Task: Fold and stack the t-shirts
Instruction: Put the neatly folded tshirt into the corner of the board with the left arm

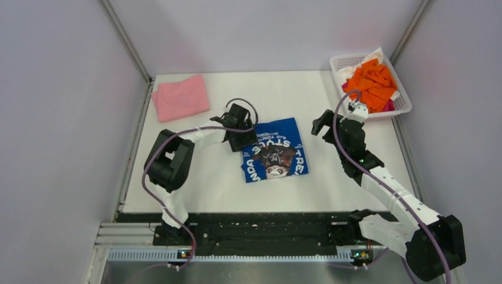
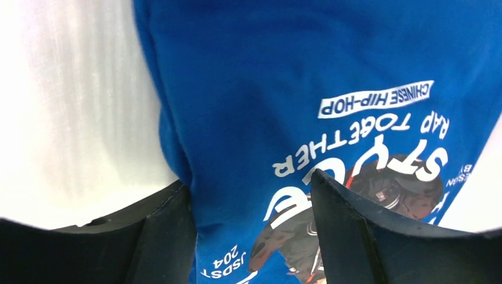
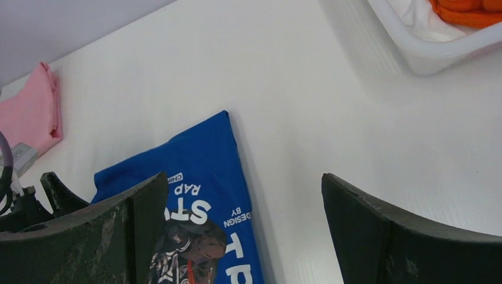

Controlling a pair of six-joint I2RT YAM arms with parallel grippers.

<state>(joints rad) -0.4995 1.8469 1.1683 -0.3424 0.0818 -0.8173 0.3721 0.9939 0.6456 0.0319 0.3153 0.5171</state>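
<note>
As left fingers (image 2: 160,236) straddle shirt (image 1: 274,155), basket (image 1: 338,65) sits apart.

The left arm (image 1: 204,137) and right arm (image 1: 393,189) are each showing white link shells alternating with bulky black joint housings, and a thin purple cable (image 1: 147,168) is looping along the outside of each. The left hand (image 2: 248,180) and right hand (image 3: 244,177) are wearing broad, matte black fingers (image 3: 379,236) that are tapering to pointed tips, the right pair looking scuffed and greyish. Small green lights (image 1: 183,254) are glowing at the foot of each arm.
</note>
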